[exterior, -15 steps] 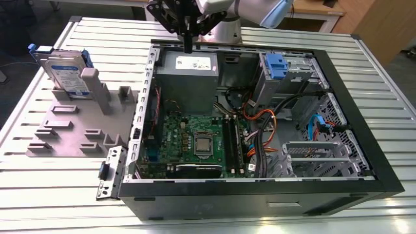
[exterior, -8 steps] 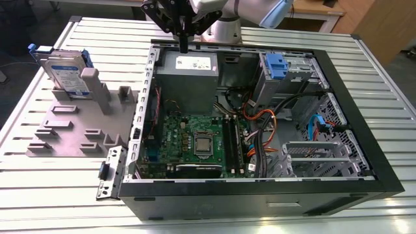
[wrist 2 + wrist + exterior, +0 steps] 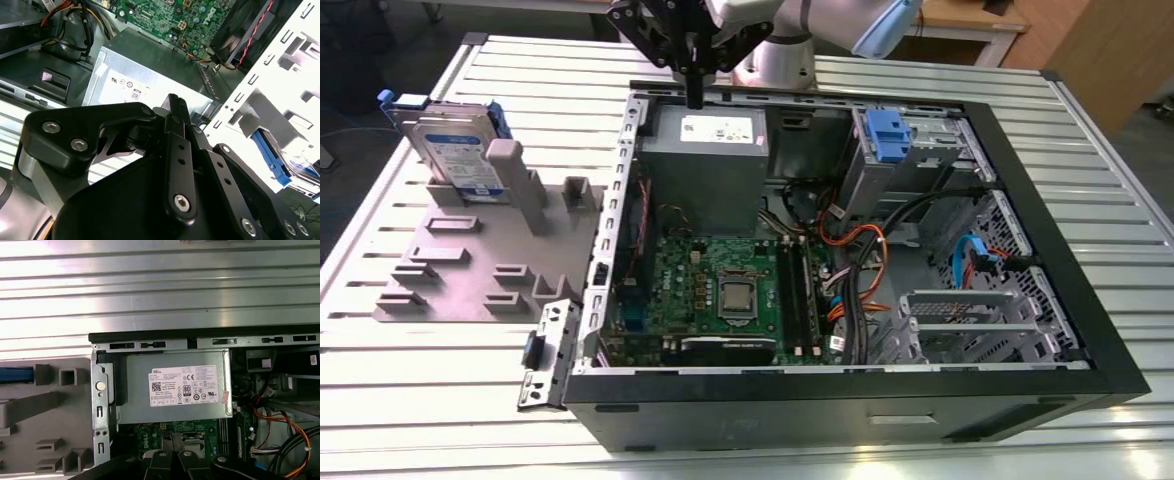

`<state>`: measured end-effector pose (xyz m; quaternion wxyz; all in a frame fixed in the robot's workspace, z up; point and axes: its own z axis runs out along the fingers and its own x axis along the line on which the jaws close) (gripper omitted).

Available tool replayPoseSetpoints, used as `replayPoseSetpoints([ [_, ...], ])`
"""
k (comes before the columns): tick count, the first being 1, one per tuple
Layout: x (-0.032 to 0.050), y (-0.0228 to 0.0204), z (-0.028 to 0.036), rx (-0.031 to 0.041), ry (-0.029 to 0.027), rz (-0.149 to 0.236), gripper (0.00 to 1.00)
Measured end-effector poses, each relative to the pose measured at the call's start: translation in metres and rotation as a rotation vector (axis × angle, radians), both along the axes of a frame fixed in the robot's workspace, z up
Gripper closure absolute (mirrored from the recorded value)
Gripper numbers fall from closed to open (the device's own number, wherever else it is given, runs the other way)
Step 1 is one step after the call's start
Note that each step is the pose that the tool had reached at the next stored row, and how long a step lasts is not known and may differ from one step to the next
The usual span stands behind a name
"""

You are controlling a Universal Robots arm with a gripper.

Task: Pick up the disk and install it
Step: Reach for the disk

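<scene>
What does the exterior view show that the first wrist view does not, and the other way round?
Exterior view: the label on the disk, the blue clip in the drive bay, the metal drive cage. First wrist view: the white sticker on the power supply, seen straight on. Both: power supply, grey holder, case rim, table, parts of the pincer.

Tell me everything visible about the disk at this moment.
The disk, a flat silver-metal drive with a white-and-blue label and blue plastic side rails, stands on edge in a slot of the grey plastic holder, at the exterior view's left, outside the open black computer case. Only the holder touches it.
</scene>
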<state>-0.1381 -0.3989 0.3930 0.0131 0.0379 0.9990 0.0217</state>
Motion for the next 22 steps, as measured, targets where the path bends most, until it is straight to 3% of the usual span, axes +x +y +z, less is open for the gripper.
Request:
replayPoseSetpoints([
  [22,-0.0050,0.0000,-0.0008,0.0000,0.0002,0.000,0.89],
])
